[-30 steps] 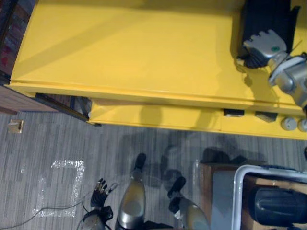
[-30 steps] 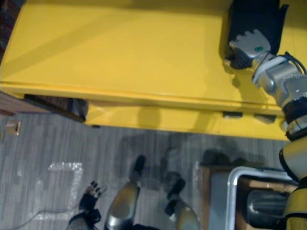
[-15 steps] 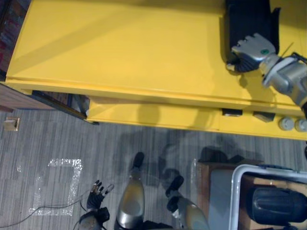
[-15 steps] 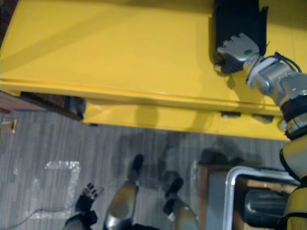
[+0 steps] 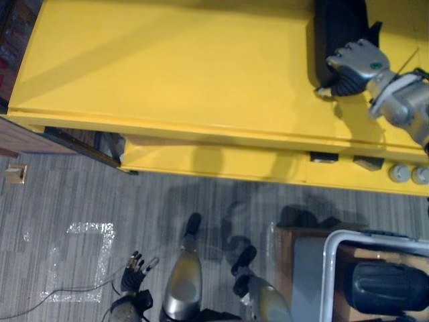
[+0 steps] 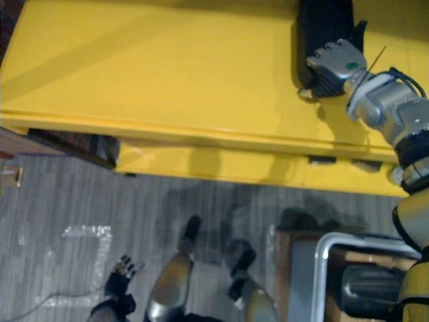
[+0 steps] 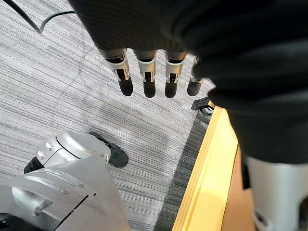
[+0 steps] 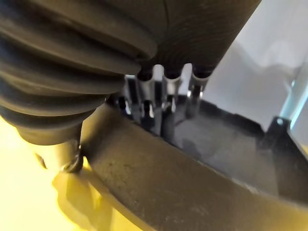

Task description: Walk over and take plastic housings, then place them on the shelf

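A black plastic housing [image 5: 338,33] lies on the yellow shelf top [image 5: 181,74] at its far right. My right hand [image 5: 358,64] rests on the housing's near end. In the right wrist view its fingers [image 8: 166,96] reach straight over the rim of the housing [image 8: 216,144] into its hollow, not curled round it. A second dark housing [image 5: 389,287] lies in a white-rimmed bin [image 5: 328,268] at the lower right. My left hand [image 5: 136,268] hangs low over the floor, its fingers [image 7: 147,72] straight and empty.
A lower yellow deck [image 5: 221,164] juts out under the shelf top, with small grey round parts [image 5: 402,173] at its right end. A brown cabinet [image 5: 27,141] stands at the left. A clear tape square [image 5: 80,261] marks the grey floor.
My right hand's fingers have uncurled from the housing, and the hand has drawn slightly right. The housing shows narrower on the shelf top. The left hand has stayed put.
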Controlling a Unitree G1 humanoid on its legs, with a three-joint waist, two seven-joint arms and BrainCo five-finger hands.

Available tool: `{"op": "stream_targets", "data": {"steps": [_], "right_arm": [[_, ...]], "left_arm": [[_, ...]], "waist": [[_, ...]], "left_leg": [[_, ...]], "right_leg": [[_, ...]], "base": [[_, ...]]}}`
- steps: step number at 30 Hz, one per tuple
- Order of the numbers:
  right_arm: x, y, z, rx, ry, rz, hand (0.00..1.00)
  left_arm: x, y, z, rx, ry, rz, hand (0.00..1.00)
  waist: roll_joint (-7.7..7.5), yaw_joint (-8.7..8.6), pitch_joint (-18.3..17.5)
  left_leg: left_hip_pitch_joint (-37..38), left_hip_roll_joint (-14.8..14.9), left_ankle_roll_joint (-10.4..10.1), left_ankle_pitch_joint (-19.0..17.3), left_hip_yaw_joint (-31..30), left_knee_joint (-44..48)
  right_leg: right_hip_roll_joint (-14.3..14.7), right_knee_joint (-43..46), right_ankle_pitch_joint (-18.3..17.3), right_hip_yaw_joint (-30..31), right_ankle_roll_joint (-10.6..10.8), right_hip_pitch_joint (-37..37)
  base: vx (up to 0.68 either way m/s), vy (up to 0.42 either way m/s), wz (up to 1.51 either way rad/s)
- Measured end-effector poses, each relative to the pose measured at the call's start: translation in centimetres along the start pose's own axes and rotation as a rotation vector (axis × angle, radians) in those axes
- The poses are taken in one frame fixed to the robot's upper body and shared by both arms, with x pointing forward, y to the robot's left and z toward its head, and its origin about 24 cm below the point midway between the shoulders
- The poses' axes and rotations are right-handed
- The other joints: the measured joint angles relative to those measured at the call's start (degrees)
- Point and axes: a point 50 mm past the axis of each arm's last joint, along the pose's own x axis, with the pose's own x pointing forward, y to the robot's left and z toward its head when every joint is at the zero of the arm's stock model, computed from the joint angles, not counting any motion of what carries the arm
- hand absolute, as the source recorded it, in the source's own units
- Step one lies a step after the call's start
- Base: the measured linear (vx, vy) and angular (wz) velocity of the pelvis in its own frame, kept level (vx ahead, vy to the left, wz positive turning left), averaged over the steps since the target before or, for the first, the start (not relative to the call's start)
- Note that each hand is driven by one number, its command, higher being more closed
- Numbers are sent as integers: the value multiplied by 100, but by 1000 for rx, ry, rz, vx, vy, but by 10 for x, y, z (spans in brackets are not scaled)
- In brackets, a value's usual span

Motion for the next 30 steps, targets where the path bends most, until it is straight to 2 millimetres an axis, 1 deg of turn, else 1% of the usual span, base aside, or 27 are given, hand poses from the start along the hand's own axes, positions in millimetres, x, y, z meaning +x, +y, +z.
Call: {"op": "stream_targets", "data": {"steps": [9,11,13,14,15,16,17,18,20,23,25,26,27,28,30], "right_arm": [[1,-5,5,84,-19,-49,0],[0,-6,8,113,-40,-71,0],[-2,-6,10,134,-59,-90,0],[-4,-5,11,135,-65,-91,0],[-7,-3,12,139,-80,-95,0],[-8,-2,16,146,-100,-107,0],[-8,-2,17,150,-109,-112,0],[-9,-3,21,162,-127,-132,0],[-11,-4,25,179,-143,-164,0],[-16,-11,25,179,-168,-211,0],[-20,-16,25,196,-171,-263,0],[-21,-18,24,210,-165,-283,0],[-24,-22,23,243,-154,-340,0],[-26,-25,22,261,-147,-369,0],[-34,-35,20,339,-111,-484,0]], "left_arm": [[0,-1,1,2,-8,-9,0],[0,0,0,22,-9,-9,0],[-1,0,0,27,-8,-9,0],[-1,0,0,27,-8,-10,0],[-1,1,-2,31,-2,-6,0],[-3,3,-5,40,10,0,0],[-3,4,-7,42,17,3,0],[-5,6,-9,49,26,9,0],[-8,9,-14,75,43,17,0],[-11,10,-18,82,56,24,0],[-12,11,-19,86,61,26,0],[-12,10,-20,85,62,27,0],[-12,9,-21,82,67,31,0],[-12,8,-22,86,69,29,0],[-13,5,-26,102,81,21,0]], "waist": [[-61,-44,-35],[-112,-95,-67],[-234,-127,-186],[-266,-134,-208],[-335,-137,-264],[-426,-170,-393],[-464,-185,-461],[-516,-242,-559],[-579,-304,-770],[-571,-368,-984],[-550,-463,-1126],[-544,-479,-1171],[-527,-541,-1266],[-515,-565,-1286],[-481,-614,-1355]], "left_leg": [[96,3,0,0,17,13],[182,2,2,-6,21,-8],[225,18,3,-21,43,-10],[256,20,0,-29,45,-11],[337,22,5,-54,76,-13],[373,18,8,-80,109,-13],[388,17,8,-92,133,-14],[443,5,12,-117,160,-14],[476,-14,18,-144,211,-14],[584,-39,40,-183,305,-16],[607,-53,51,-195,324,-17],[608,-57,59,-200,332,-17],[623,-62,57,-200,358,-17],[644,-63,57,-201,375,-17],[720,-59,58,-218,466,-17]], "right_leg": [[-3,-18,2,12,2,98],[4,-66,5,8,6,207],[9,-125,19,22,-2,262],[18,-168,28,21,-2,311],[25,-217,32,38,-2,396],[27,-276,39,63,4,442],[26,-292,47,84,7,451],[23,-345,66,113,12,522],[9,-379,80,156,20,539],[2,-471,126,225,37,642],[-5,-513,135,244,30,676],[-6,-536,146,254,32,681],[-6,-572,181,281,58,697],[-8,-572,190,296,71,705],[-13,-573,200,372,73,724]], "base": [[0,0,0],[0,0,0],[-7,-7,-4],[5,-15,-7],[11,-15,-8],[14,-11,-12],[21,-4,-12],[19,1,-10],[21,3,-13],[7,-1,-12],[3,8,-6],[10,10,-6],[17,7,-7],[19,9,-15],[12,9,-17]]}}
